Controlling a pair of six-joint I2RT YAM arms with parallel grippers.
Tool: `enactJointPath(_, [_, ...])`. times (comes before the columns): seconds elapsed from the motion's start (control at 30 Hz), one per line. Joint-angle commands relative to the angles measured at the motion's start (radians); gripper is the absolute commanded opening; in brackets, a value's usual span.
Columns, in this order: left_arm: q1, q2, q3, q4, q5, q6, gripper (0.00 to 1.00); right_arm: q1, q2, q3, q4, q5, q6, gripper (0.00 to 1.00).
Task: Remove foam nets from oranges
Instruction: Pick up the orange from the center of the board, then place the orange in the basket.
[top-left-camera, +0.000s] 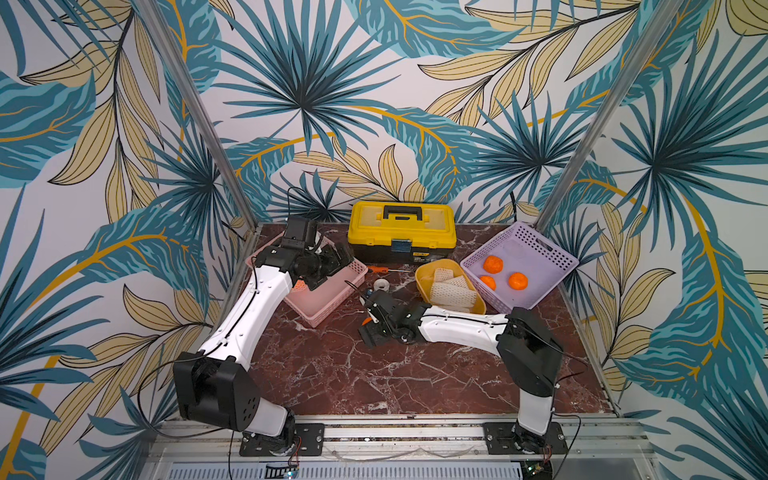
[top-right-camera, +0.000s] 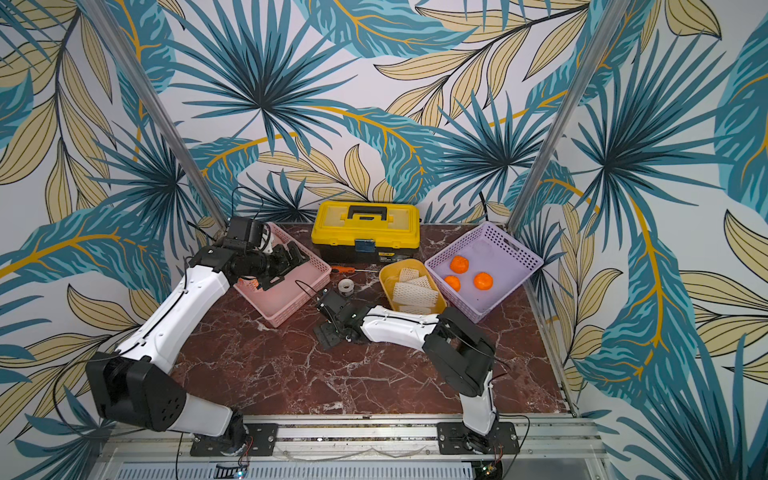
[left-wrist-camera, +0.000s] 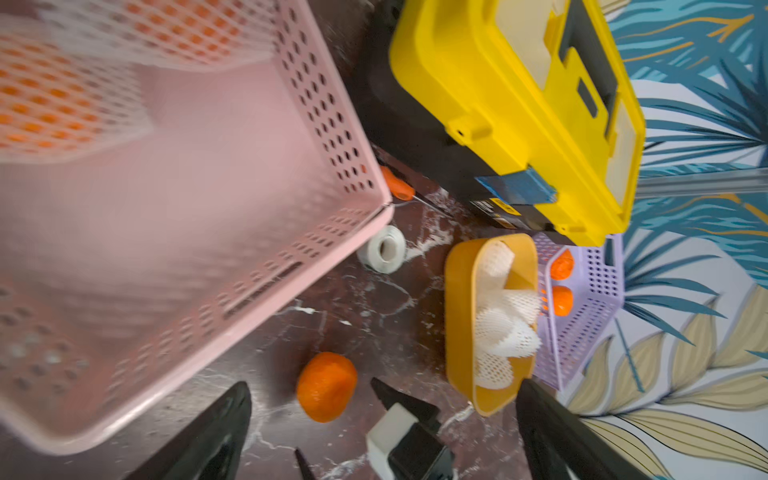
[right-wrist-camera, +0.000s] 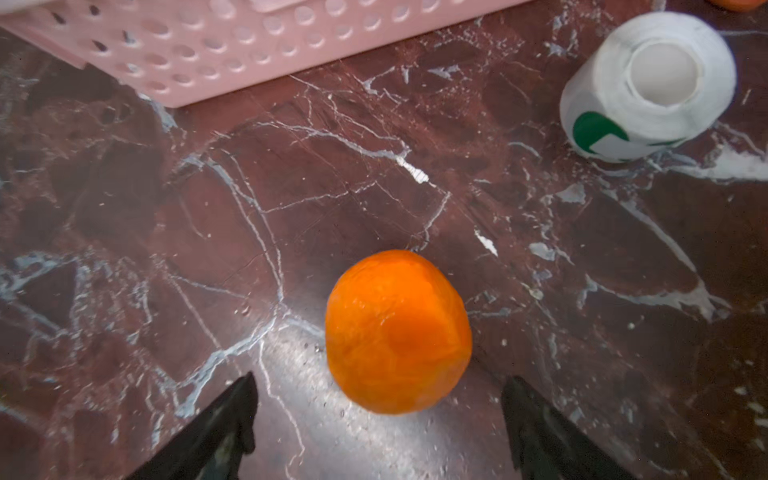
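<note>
So, starting on the left: the left gripper hangs over the pink basket with its fingers spread wide and nothing between them. Its wrist camera catches the wrapped oranges inside that basket. It's blurry, but you can see orange skin through the white mesh on at least two of them. Just past the basket's near corner, a bare orange sits on the marble table with no net on it. The right gripper is down low right at it, jaws wide open. The fruit sits just ahead of the two black tips and, as far as I can tell, touches neither. In both top views the gripper hides nearly all of that orange. A bit further back there's a white roll of stickers, and behind it a screwdriver lies in front of the yellow toolbox, which is shut. Next over is a yellow tub holding the empty foam nets, a few of them piled together. On the far right, the purple basket touches the tub and has three peeled-out oranges loose on its floor, set apart from each other.
</note>
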Motion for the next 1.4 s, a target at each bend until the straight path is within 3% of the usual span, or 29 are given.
enactJointPath(0.0, [0.054,-0.064,-0.032,-0.058,-0.163,0.105,1.00,0.002,0.050,0.032,-0.054,0.097,-0.011,0.93])
enactJointPath(0.2, [0.128,-0.087,-0.100,-0.056,-0.290,0.087,1.00,0.002,0.110,0.061,-0.039,0.135,0.027,0.86])
enactJointPath(0.3, [0.170,-0.082,-0.126,-0.054,-0.291,0.066,0.99,0.003,0.143,0.092,-0.044,0.116,0.040,0.81])
enactJointPath(0.47, [0.219,-0.083,-0.146,-0.050,-0.248,0.057,1.00,0.001,0.148,0.099,-0.048,0.146,0.058,0.63])
enactJointPath(0.63, [0.224,-0.088,-0.165,-0.030,-0.223,0.057,1.00,0.001,0.074,0.044,-0.011,0.169,0.057,0.52])
enactJointPath(0.77, [0.224,-0.088,-0.165,-0.027,-0.191,0.062,1.00,-0.024,-0.076,-0.049,0.028,0.195,0.076,0.51])
enactJointPath(0.93, [0.223,-0.089,-0.173,-0.004,-0.122,0.072,1.00,-0.163,-0.332,-0.178,0.042,0.201,0.125,0.51])
enactJointPath(1.1, [0.223,-0.097,-0.182,0.013,-0.070,0.077,0.99,-0.425,-0.537,-0.280,0.070,0.169,0.217,0.52])
enactJointPath(1.2, [0.223,-0.101,-0.186,0.019,-0.050,0.075,1.00,-0.593,-0.544,-0.269,0.036,0.162,0.258,0.55])
enactJointPath(1.37, [0.224,-0.111,-0.193,0.029,-0.022,0.072,1.00,-0.883,-0.431,-0.231,0.070,0.049,0.343,0.56])
